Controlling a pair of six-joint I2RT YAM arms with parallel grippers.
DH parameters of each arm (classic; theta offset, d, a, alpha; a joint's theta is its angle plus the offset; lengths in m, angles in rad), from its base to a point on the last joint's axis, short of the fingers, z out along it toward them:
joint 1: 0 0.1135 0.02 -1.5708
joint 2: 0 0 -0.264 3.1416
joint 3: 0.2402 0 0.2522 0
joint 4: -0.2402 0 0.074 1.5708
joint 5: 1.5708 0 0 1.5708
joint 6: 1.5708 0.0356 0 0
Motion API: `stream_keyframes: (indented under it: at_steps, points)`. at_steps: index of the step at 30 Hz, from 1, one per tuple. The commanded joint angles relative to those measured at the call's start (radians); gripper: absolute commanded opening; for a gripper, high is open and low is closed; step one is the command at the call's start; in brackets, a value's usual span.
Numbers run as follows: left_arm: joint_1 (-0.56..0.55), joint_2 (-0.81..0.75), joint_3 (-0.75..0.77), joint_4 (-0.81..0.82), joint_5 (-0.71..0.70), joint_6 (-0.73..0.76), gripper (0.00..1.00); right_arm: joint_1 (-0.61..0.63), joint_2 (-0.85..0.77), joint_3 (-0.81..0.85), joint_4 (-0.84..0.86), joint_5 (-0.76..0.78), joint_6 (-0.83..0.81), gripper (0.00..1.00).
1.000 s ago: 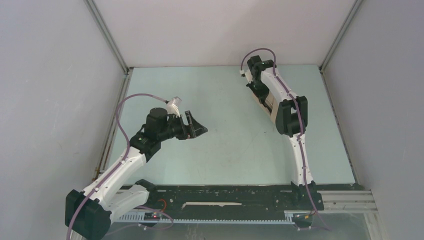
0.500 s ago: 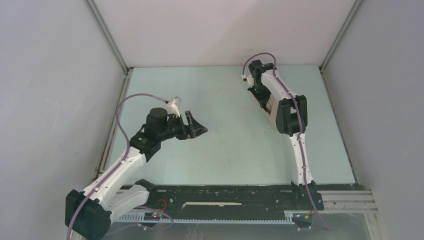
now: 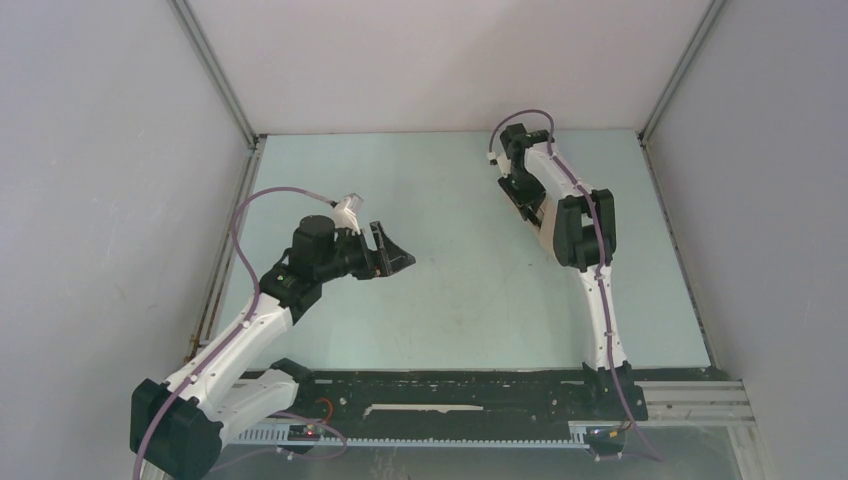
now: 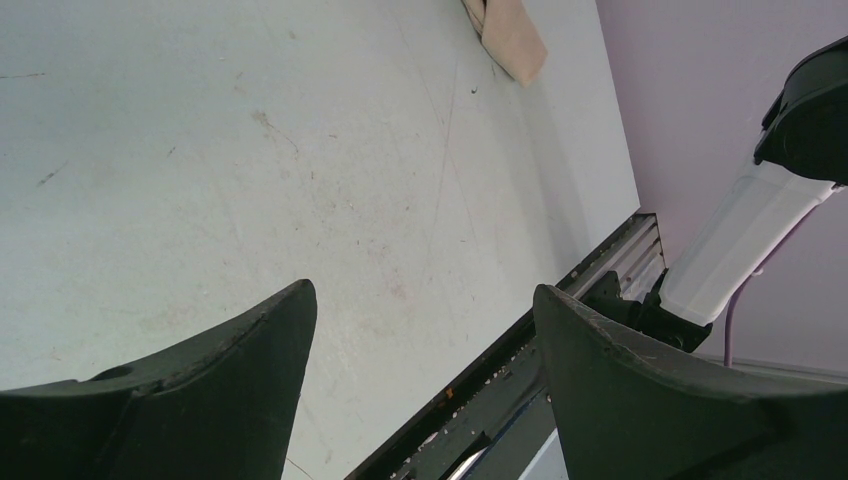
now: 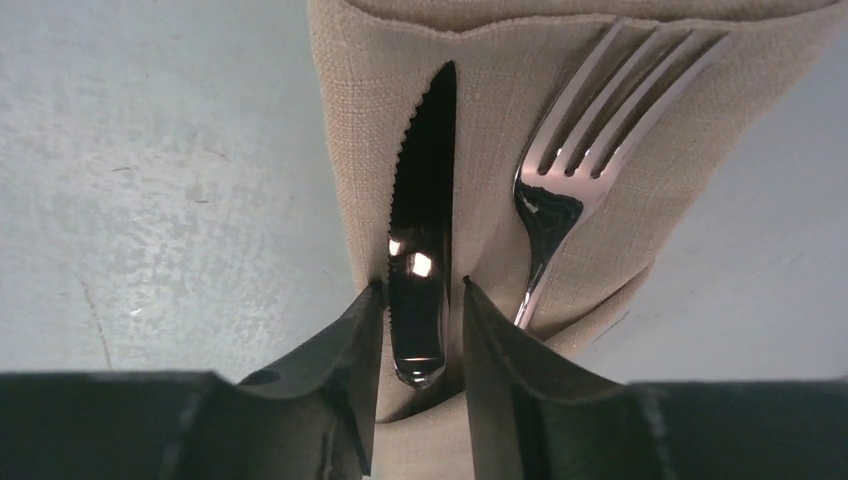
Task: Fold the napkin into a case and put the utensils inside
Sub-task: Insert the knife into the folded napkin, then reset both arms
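The napkin is folded into a narrow beige case [image 5: 500,130] lying on the table. The black knife [image 5: 422,200] and the silver fork [image 5: 560,190] lie side by side in its pocket. My right gripper [image 5: 420,295] stands over the knife's lower end with its jaws narrowly apart on either side of it. The left finger is at the serrated edge and a slim gap shows on the right. In the top view the right arm hides most of the case [image 3: 522,198]. My left gripper [image 3: 395,258] is open and empty above the table at mid left. One end of the case shows far off in the left wrist view [image 4: 510,40].
The pale green table [image 3: 440,300] is walled on three sides. A black rail [image 3: 450,385] runs along its near edge, and it also shows in the left wrist view [image 4: 560,300].
My right wrist has moved down and slightly towards the near side over the case. The left arm has not moved.
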Motion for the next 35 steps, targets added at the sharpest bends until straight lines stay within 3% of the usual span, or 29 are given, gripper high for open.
stream_keyframes:
  at_steps: [1, 7, 9, 11, 16, 19, 22, 27, 35]
  points:
    - [-0.001, -0.002, -0.013, 0.022, 0.014, -0.001, 0.86, 0.007, -0.094, -0.024, 0.030, 0.008, 0.034, 0.44]
    - [-0.001, -0.020, -0.022, 0.026, 0.021, -0.024, 0.86, 0.047, -0.362, -0.087, 0.022, -0.033, 0.115, 0.58]
    - [-0.001, -0.031, -0.022, 0.024, 0.019, -0.031, 0.86, 0.069, -0.490, -0.143, 0.028, -0.042, 0.164, 0.70]
    - [-0.001, -0.043, -0.012, 0.015, 0.006, -0.032, 0.87, 0.110, -0.655, -0.266, 0.053, -0.088, 0.207, 0.98]
    - [0.021, -0.066, 0.121, -0.079, -0.033, -0.025, 0.89, 0.272, -1.112, -0.608, 0.191, -0.122, 0.414, 1.00]
    - [0.022, -0.107, 0.253, -0.145, -0.064, -0.022, 0.97, 0.282, -1.357, -0.745, 0.228, -0.335, 0.492, 1.00]
    - [0.021, -0.147, 0.383, -0.231, -0.142, 0.018, 0.98, 0.291, -1.600, -0.837, 0.260, -0.344, 0.520, 1.00]
    - [0.022, -0.187, 0.571, -0.326, -0.245, 0.092, 0.99, 0.292, -1.860, -0.788, 0.194, -0.136, 0.510, 1.00]
    - [0.021, -0.215, 0.764, -0.415, -0.316, 0.168, 0.98, 0.277, -1.996, -0.643, 0.186, -0.031, 0.461, 0.99]
